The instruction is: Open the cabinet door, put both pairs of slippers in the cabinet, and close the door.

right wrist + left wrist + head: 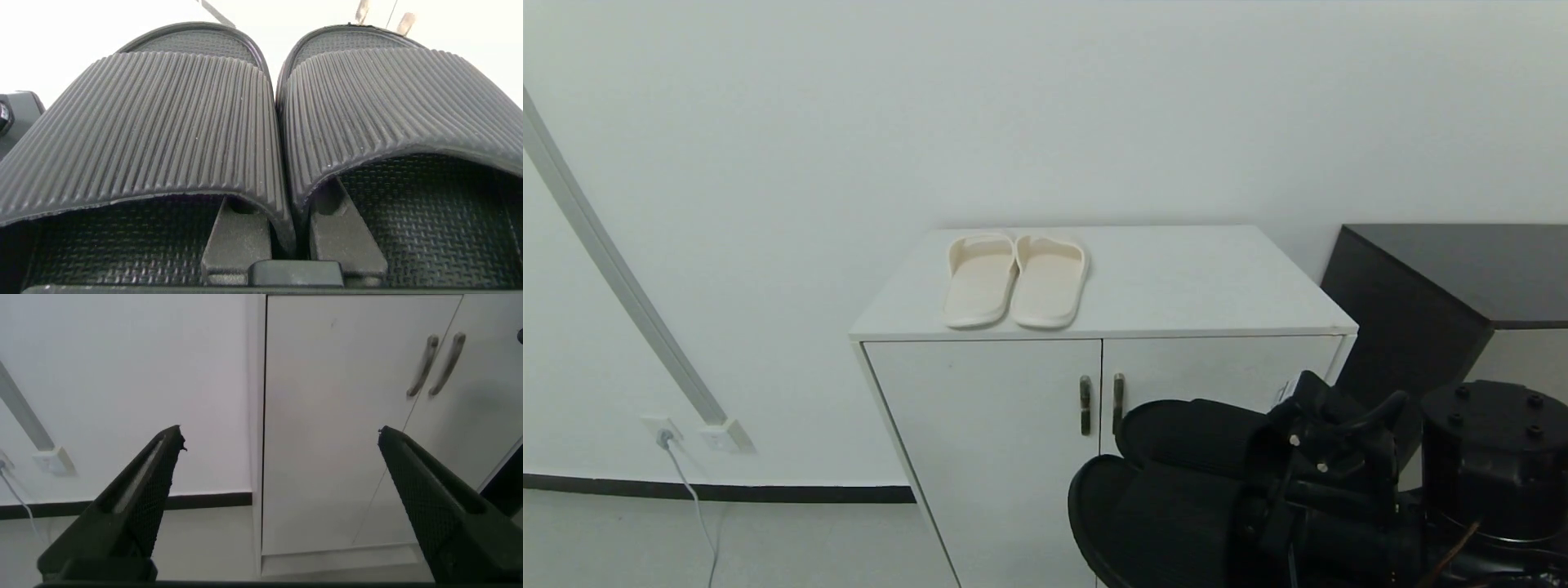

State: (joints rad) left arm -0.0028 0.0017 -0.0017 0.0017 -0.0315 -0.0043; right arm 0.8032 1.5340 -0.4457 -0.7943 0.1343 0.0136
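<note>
White wall (768, 163) behind. Left gripper (281, 434) jaws spread wide, empty; shut cabinet door (335, 425) lies ahead between them, its handle (422, 366) off past one jaw. Beige slippers (1015, 280) sit on cabinet top (1192, 286). Right gripper (290, 238) jaws clamped on black slippers (188, 122) at adjoining sides. Judgement: centre left jaws on handle, pull along hinge arc.

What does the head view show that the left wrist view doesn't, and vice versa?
Head only: cream slippers on the cabinet top, black slippers pinched in the right claw, and a dark table at the right. Left wrist only: the open left claw and the cabinet's foot at the floor. Both: the closed cabinet doors, their two handles, and the slanted wall conduit.
</note>
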